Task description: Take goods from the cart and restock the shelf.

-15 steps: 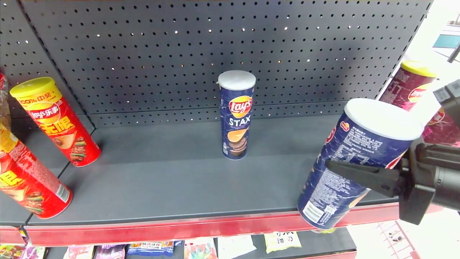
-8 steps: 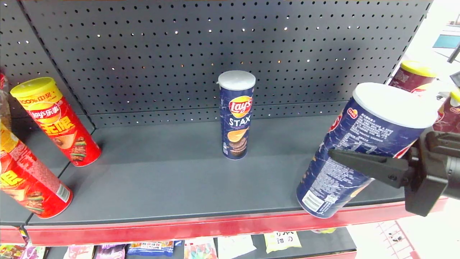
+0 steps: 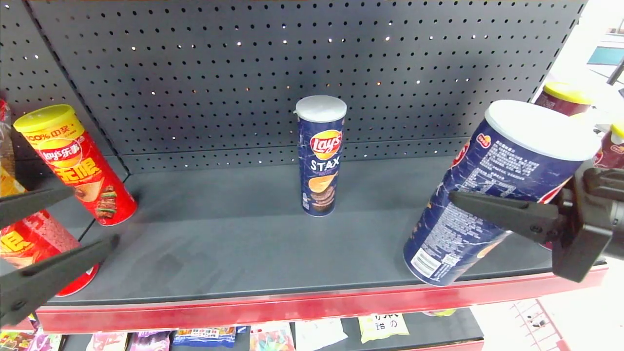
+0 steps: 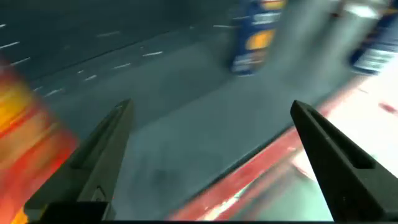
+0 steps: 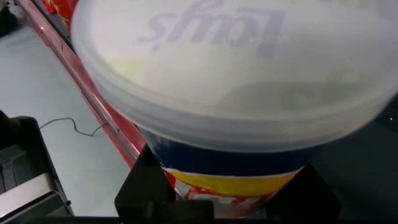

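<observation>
My right gripper [image 3: 497, 214] is shut on a blue chip can with a white lid [image 3: 507, 156]. The can is tilted, and its bottom hangs over the front right of the dark grey shelf [image 3: 234, 243]. In the right wrist view the can's lid [image 5: 236, 62] sits just above the right gripper [image 5: 230, 193]. A matching blue can [image 3: 320, 156] stands upright mid-shelf near the back. My left gripper [image 3: 92, 217] is open and holds nothing, low at the left in front of the red cans. The left wrist view has the left gripper [image 4: 210, 109] over the shelf, the standing blue can [image 4: 255, 37] beyond it.
Two red chip cans with yellow lids [image 3: 78, 165] [image 3: 29, 243] lean at the shelf's left. Dark red cans [image 3: 560, 100] stand at the right end. A pegboard wall [image 3: 292, 73] backs the shelf, a red lip [image 3: 292, 307] runs along its front, and snack packets [image 3: 273, 336] lie below.
My right gripper has lifted the blue can and carried it inward, so its bottom is now above the shelf's front lip. My left gripper has come into view from the lower left.
</observation>
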Tool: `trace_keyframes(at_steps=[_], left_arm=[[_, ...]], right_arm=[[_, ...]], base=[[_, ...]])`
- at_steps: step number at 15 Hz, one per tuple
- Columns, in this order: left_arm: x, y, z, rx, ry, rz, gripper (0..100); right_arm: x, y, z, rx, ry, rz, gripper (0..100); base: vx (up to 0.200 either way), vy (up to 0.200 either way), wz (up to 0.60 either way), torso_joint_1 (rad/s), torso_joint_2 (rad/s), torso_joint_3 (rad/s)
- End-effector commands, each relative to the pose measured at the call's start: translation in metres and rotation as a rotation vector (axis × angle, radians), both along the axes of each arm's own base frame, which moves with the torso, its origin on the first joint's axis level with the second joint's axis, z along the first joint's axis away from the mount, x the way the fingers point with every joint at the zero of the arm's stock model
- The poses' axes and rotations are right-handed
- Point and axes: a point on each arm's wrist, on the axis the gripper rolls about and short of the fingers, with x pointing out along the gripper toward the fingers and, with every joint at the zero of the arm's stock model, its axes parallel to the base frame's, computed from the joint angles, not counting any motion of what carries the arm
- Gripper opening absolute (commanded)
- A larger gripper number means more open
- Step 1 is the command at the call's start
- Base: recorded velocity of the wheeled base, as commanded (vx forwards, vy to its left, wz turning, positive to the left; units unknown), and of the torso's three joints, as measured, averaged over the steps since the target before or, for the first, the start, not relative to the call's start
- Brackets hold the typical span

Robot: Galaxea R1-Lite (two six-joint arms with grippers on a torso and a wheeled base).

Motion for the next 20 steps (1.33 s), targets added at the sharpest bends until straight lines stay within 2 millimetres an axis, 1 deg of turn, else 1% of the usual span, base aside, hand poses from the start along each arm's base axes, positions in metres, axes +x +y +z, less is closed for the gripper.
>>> trace_keyframes(at_steps=[1, 2, 3, 5, 7, 9, 11, 13, 14, 15, 16, 17, 18, 20], left_arm=[[0.092, -0.046, -0.004, 0.041, 0.120, -0.295, 100], [0.098, -0.048, -0.006, 0.058, 0.120, -0.302, 100], [0.116, -0.054, -0.015, 0.120, 0.105, -0.328, 100], [0.134, -0.065, -0.020, 0.138, 0.106, -0.362, 100], [0.154, -0.075, -0.017, 0.135, 0.095, -0.375, 100], [0.179, -0.091, -0.013, 0.133, 0.073, -0.399, 100], [0.190, -0.105, -0.012, 0.133, 0.064, -0.426, 100], [0.200, -0.112, -0.012, 0.132, 0.056, -0.433, 100], [0.208, -0.121, -0.011, 0.130, 0.045, -0.444, 100], [0.211, -0.123, -0.010, 0.130, 0.039, -0.444, 100], [0.218, -0.133, -0.008, 0.128, 0.024, -0.457, 100], [0.221, -0.136, -0.007, 0.127, 0.016, -0.461, 100], [0.221, -0.148, -0.005, 0.122, 0.008, -0.489, 100], [0.220, -0.157, -0.004, 0.104, 0.020, -0.508, 100]], right_arm=[[0.001, 0.000, 0.004, 0.006, -0.014, -0.010, 0], [0.001, 0.000, 0.005, 0.008, -0.018, -0.015, 0], [0.001, 0.000, 0.006, 0.009, -0.019, -0.030, 0], [0.001, 0.000, 0.005, 0.007, -0.018, -0.042, 0], [0.001, -0.001, 0.005, 0.007, -0.018, -0.047, 0], [0.002, -0.001, 0.005, 0.005, -0.017, -0.050, 0], [0.002, -0.001, 0.004, 0.003, -0.015, -0.053, 0], [0.002, -0.001, 0.004, 0.004, -0.014, -0.053, 0], [0.002, -0.001, 0.004, 0.003, -0.011, -0.053, 0], [0.002, -0.001, 0.004, 0.004, -0.012, -0.053, 0], [0.002, -0.001, 0.004, 0.003, -0.011, -0.053, 0], [0.002, -0.001, 0.004, 0.003, -0.011, -0.053, 0], [0.002, -0.001, 0.003, 0.003, -0.009, -0.055, 0], [0.004, -0.003, 0.003, 0.002, -0.008, -0.069, 0]], base=[[0.000, 0.000, 0.00, 0.000, 0.00, 0.000], [0.000, 0.000, 0.00, 0.000, 0.00, 0.000], [0.000, 0.000, 0.00, 0.000, 0.00, 0.000], [0.000, 0.000, 0.00, 0.000, 0.00, 0.000], [0.000, 0.000, 0.00, 0.000, 0.00, 0.000], [0.000, 0.000, 0.00, 0.000, 0.00, 0.000], [0.000, 0.000, 0.00, 0.000, 0.00, 0.000], [0.000, 0.000, 0.00, 0.000, 0.00, 0.000], [0.000, 0.000, 0.00, 0.000, 0.00, 0.000], [0.000, 0.000, 0.00, 0.000, 0.00, 0.000], [0.000, 0.000, 0.00, 0.000, 0.00, 0.000], [0.000, 0.000, 0.00, 0.000, 0.00, 0.000], [0.000, 0.000, 0.00, 0.000, 0.00, 0.000], [0.000, 0.000, 0.00, 0.000, 0.00, 0.000]])
